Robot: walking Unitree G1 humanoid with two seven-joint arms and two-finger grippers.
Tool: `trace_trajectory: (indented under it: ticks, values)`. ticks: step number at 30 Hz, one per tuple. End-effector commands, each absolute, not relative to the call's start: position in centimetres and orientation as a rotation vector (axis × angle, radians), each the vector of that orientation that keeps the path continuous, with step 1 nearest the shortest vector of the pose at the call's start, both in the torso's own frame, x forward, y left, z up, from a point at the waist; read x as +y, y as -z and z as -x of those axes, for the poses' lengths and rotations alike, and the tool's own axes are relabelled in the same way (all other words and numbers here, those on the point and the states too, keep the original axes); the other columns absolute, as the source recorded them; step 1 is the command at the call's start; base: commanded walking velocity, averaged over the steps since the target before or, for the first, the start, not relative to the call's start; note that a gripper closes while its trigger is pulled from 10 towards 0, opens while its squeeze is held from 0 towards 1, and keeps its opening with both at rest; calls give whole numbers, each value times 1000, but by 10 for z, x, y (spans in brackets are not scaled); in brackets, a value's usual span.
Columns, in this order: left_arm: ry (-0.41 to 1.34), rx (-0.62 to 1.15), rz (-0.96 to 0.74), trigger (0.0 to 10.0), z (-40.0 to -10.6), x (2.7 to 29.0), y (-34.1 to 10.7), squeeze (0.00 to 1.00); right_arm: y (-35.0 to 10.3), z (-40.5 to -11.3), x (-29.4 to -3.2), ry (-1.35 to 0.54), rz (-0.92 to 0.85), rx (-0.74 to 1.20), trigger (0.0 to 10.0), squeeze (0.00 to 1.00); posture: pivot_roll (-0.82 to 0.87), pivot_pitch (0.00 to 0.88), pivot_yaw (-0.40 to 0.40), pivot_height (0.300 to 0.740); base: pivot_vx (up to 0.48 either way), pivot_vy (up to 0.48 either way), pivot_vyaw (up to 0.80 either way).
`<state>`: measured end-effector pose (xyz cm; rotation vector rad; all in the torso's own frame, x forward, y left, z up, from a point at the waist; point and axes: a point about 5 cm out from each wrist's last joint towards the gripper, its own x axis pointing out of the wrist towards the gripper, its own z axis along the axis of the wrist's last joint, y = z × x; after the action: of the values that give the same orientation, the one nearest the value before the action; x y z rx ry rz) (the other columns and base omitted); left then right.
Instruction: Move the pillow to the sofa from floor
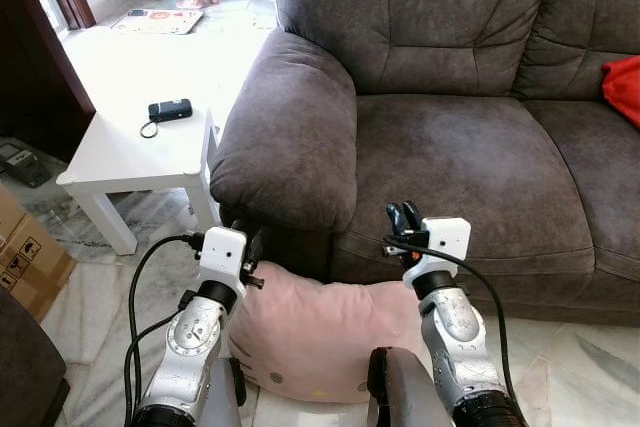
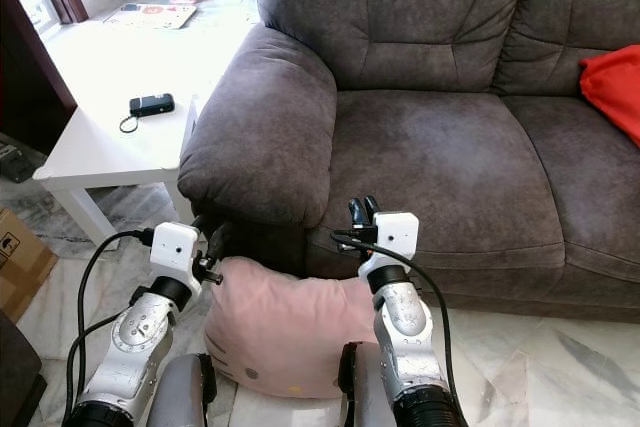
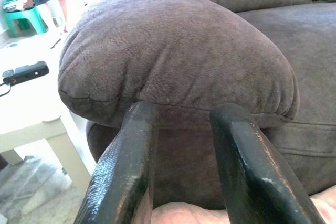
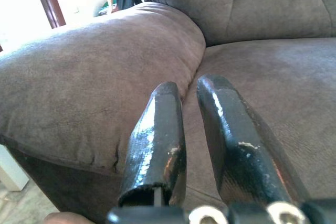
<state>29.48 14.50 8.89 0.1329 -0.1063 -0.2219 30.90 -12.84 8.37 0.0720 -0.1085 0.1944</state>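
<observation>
The pink pillow (image 1: 320, 332) lay on the floor below the sofa (image 1: 450, 147) seat. The left pincer (image 3: 184, 156) was parted and empty; the right pincer (image 4: 191, 129) was slightly parted and empty.

The pillow (image 1: 320, 332) is seen on the floor (image 1: 580, 367), against the front of the sofa (image 1: 450, 147), below its armrest (image 1: 285, 127). The left gripper (image 1: 243, 237) is placed at the pillow's left, the right gripper (image 1: 404, 217) at its right. A side table (image 1: 130, 157) is set left of the armrest; a small device (image 1: 170, 110) is laid on it.
</observation>
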Motion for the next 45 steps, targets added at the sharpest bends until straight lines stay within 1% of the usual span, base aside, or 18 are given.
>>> trace_trajectory:
  ticks: [1, 2, 24, 29, 37, 41, 45]
  values:
    - [217, -105, -142, 10000, -295, 147, -88, 0, -84, -311, -125, -216, -64, -97, 10000, 0, 150, 36, -20, 505, 0, 0, 0]
    - [216, -105, -142, 10000, -295, 147, -88, 0, -84, -311, -124, -219, -66, -100, 10000, 0, 149, 36, -20, 495, 0, 0, 0]
    - [200, -106, -137, 10000, -296, 149, -88, 0, -86, -312, -123, -224, -70, -106, 10000, 0, 145, 36, -25, 495, 0, 0, 0]
    - [187, -103, -139, 10000, -296, 151, -87, 0, -84, -311, -121, -238, -65, -94, 10000, 0, 146, 38, -25, 463, 0, 0, 0]
    - [98, -76, -73, 10000, -296, 169, -84, 0, -84, -310, -124, -234, -58, -105, 10000, 0, 146, 39, -26, 459, 0, 0, 0]
    - [69, -21, -81, 10000, -297, 178, -77, 0, -84, -310, -124, -234, -61, -105, 10000, 0, 145, 40, -28, 459, 0, 0, 0]
    - [45, -12, -78, 10000, -296, 186, -75, 0, -85, -310, -125, -231, -60, -107, 10000, 0, 145, 41, -31, 459, 0, 0, 0]
